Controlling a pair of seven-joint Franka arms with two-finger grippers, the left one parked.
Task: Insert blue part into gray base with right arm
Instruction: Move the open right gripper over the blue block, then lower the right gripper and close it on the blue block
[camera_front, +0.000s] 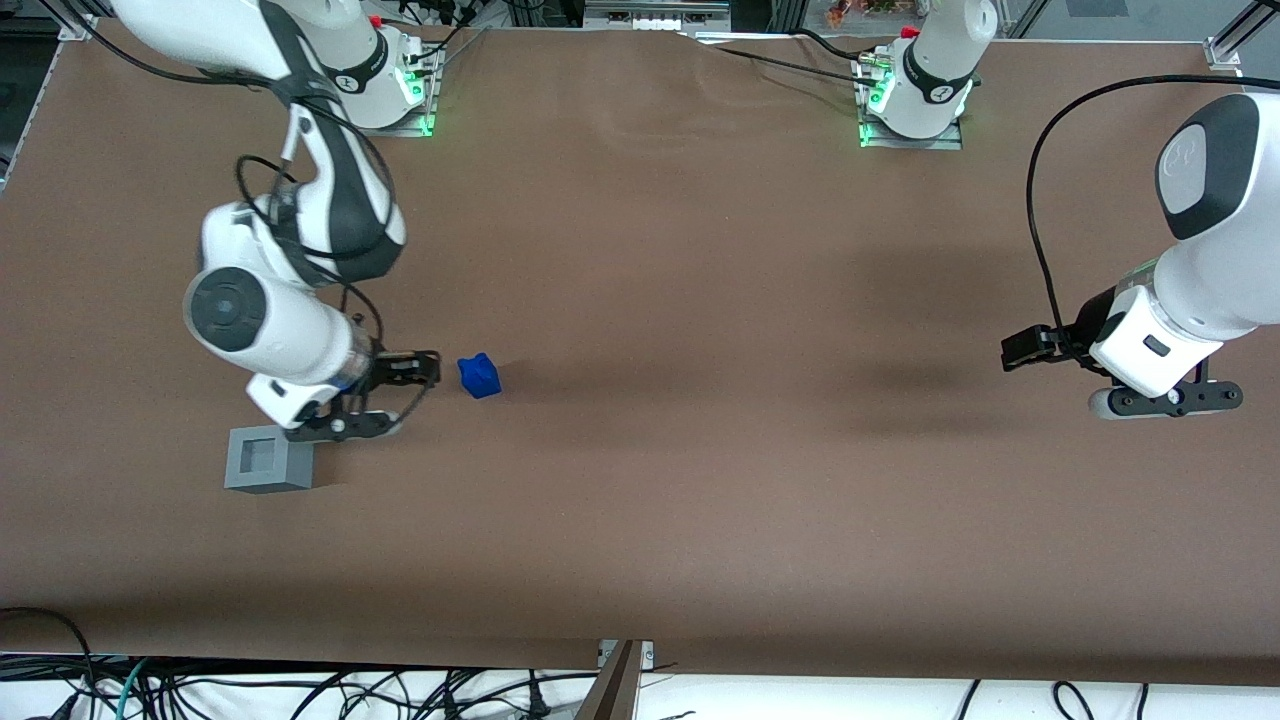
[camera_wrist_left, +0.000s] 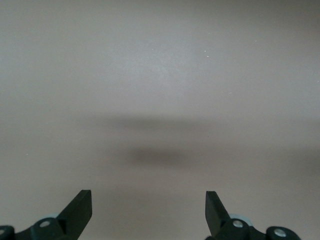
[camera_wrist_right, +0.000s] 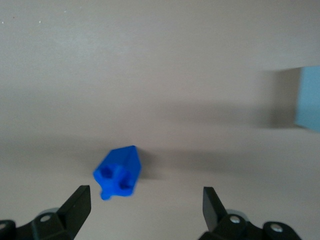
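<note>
Gray base (camera_front: 268, 459) is sitting on the brown table (camera_front: 700, 300), socket up, nearest the front camera; high above the table, off to the side of the base, the right arm's gripper (camera_front: 400, 395) is hovering with fingers spread apart, empty. The blue part (camera_front: 479, 376) is lying beside it; the wrist camera is revealing two round holes in the part.

Front cam looks steeply down over whole table (camera_front: 700, 300); wrist cams sit low, close to it; right wrist + front share blue part (camera_wrist_right: 118, 173).

Matt brown table (camera_front: 700, 300) cover — blue part (camera_front: 479, 376) and gray base (camera_front: 268, 460) smooth plastic; end effector (camera_front: 420, 385) black, open.
</note>
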